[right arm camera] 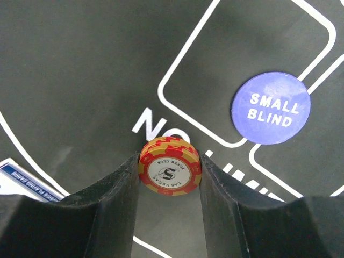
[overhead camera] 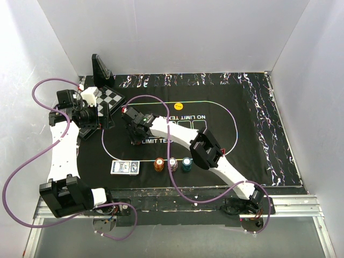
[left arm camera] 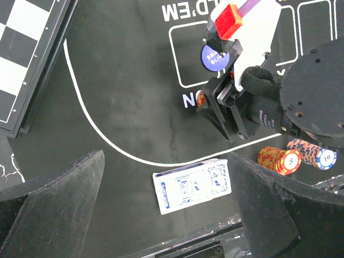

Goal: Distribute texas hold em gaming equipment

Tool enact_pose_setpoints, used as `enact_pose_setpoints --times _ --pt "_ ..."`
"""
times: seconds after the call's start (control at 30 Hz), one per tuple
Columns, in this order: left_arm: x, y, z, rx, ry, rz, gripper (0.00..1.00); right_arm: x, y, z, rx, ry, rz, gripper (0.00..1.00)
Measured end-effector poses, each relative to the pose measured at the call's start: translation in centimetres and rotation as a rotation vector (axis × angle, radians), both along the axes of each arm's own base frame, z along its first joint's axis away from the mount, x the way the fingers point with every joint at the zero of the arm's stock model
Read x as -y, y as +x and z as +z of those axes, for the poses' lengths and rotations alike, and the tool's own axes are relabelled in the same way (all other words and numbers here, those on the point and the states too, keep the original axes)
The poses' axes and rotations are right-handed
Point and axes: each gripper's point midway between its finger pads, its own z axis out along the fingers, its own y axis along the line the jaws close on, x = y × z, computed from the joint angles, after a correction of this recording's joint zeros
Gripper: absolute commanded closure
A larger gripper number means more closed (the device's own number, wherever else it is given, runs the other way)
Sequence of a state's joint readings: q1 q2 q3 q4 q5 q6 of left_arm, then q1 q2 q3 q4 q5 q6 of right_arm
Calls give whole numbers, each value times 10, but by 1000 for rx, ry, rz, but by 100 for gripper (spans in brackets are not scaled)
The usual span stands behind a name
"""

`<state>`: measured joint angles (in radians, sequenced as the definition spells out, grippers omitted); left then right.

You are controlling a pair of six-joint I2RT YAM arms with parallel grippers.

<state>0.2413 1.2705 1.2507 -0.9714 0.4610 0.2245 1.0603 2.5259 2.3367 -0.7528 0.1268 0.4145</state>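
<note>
Along the lower edge of the top view, a deck of blue-and-white patterned-back playing cards (overhead camera: 124, 167) lies flat on the black printed felt mat (overhead camera: 236, 140). Its long axis runs left to right. Just to its right is a row of three short chip stacks: an orange stack (overhead camera: 159, 164), a white stack (overhead camera: 173, 163) and a teal stack (overhead camera: 186, 164).

Further in, left of centre, the right tool (right arm camera: 169, 161) is pinching a short stack of orange-and-yellow round poker chips marked 5 (right arm camera: 170, 173). It grips the stack by the rim, one finger pressed to each side, with the printed face turned up toward the wrist camera. The stack sits over the printed lettering inside the white oval. I cannot tell whether it rests on the surface or hangs just above it.

A round blue disc printed "SMALL BLIND" (right arm camera: 271, 108) lies flat across the lines between two printed boxes, up and to the right of the pinched stack in the right wrist view. It is near the stack but not touching it.

The stack is already in the right arm's grip, so setting it down looks like that arm's job. That should take a straight descent, then spreading the fingers sideways.

The left tool (left arm camera: 165, 161) is spread wide and holds nothing. It hangs by the chessboard, tilted toward the deck, which shows between its fingers.

Beyond these, a small yellow round disc (overhead camera: 179, 105) lies near the far curve of the oval. At the upper left, a black-and-white chessboard (overhead camera: 112, 98) sits at the mat's corner.
</note>
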Motion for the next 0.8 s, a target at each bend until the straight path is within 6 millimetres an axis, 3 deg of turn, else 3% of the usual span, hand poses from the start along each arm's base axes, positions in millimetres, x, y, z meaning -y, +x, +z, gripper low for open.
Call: enact_pose_setpoints --times 0.13,0.3,0.8 --pt "0 0 0 0 0 -1 0 5 6 -12 -11 -19 -14 99" --pt "-1 0 0 0 -2 1 0 9 14 -12 -6 -21 -26 96" --pt "1 0 0 2 -14 -8 0 11 18 -13 -11 -15 -33 35"
